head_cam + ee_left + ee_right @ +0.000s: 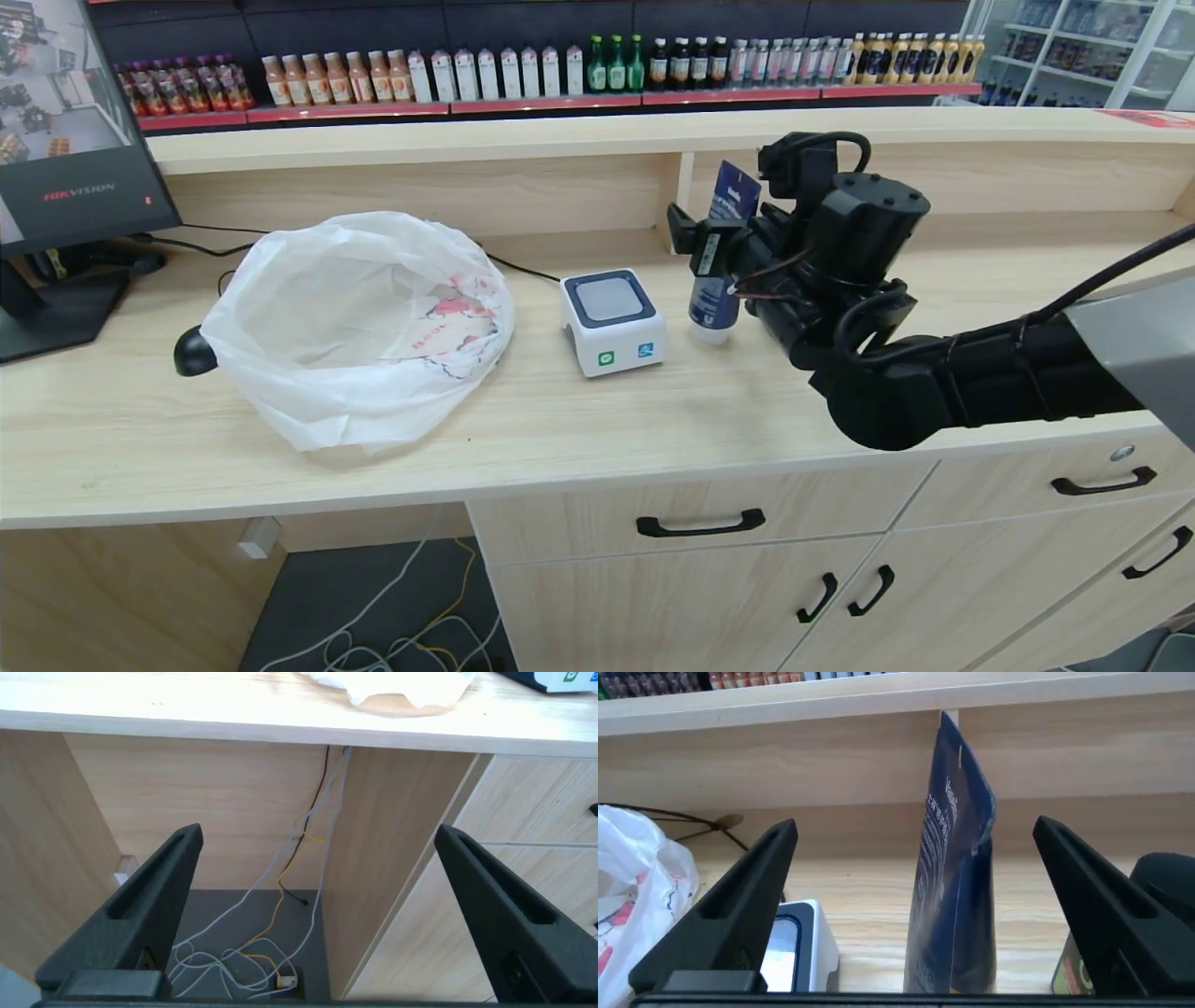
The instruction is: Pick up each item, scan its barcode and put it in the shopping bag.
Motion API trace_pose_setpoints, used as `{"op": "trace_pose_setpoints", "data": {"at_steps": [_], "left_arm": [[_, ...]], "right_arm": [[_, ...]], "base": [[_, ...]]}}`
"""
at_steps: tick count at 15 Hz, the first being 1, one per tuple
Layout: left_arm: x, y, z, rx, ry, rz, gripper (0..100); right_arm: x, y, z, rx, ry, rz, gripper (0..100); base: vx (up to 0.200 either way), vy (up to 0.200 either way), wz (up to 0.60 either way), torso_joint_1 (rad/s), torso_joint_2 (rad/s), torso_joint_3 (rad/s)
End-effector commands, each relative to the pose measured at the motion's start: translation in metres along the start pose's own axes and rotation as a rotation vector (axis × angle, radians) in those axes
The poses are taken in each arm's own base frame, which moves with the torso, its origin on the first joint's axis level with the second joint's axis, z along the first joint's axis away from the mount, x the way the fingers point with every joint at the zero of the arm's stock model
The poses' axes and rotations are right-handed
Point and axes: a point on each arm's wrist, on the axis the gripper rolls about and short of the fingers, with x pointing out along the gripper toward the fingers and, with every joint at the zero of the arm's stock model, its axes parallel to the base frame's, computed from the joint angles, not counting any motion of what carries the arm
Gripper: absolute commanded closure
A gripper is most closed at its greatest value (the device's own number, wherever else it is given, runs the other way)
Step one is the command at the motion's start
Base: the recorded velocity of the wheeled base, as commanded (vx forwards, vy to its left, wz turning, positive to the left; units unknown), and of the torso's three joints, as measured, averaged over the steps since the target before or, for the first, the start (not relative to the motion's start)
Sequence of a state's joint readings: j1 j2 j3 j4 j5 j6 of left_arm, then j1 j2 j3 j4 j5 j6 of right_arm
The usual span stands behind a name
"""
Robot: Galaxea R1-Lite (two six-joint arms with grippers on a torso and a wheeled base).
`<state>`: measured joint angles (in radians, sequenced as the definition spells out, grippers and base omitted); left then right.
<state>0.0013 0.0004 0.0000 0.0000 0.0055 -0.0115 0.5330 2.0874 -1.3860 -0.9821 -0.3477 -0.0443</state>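
Tube (711,303), blue, upright on counter (560,420), 3 o'clock of scanner (611,322); right gripper (915,831) spread astride it, apparently poised to grasp. Shopping bag (280,373) gaping at 9 o'clock. Left gripper (318,840) spread, parked below counter.

Bright, even indoor light; soft shadow beneath shopping bag (359,327); wide-lens bowing along counter (653,420) edge.

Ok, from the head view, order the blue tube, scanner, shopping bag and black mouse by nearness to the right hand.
1. Blue tube, between the right hand's fingers.
2. Scanner, just left of it.
3. Shopping bag, farther left.
4. Black mouse, beyond the bag's left edge.
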Motion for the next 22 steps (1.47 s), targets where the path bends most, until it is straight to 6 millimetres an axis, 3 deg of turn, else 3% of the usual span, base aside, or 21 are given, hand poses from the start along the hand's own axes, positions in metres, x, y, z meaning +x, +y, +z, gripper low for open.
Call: {"op": "trace_pose_setpoints", "data": {"at_steps": [1, 16, 22], "left_arm": [[0.000, 0.000, 0.000, -0.001, 0.000, 0.001, 0], [0.000, 0.000, 0.000, -0.001, 0.000, 0.001, 0], [0.000, 0.000, 0.000, -0.001, 0.000, 0.001, 0]], "right_arm": [[0.007, -0.006, 0.006, -0.009, 0.007, -0.026, 0], [0.019, -0.006, -0.041, -0.014, 0.108, -0.048, 0], [0.021, -0.008, -0.050, -0.010, 0.098, -0.062, 0]], "base": [[0.000, 0.000, 0.00, 0.000, 0.00, 0.000], [0.000, 0.000, 0.00, 0.000, 0.00, 0.000], [0.000, 0.000, 0.00, 0.000, 0.00, 0.000]]}}
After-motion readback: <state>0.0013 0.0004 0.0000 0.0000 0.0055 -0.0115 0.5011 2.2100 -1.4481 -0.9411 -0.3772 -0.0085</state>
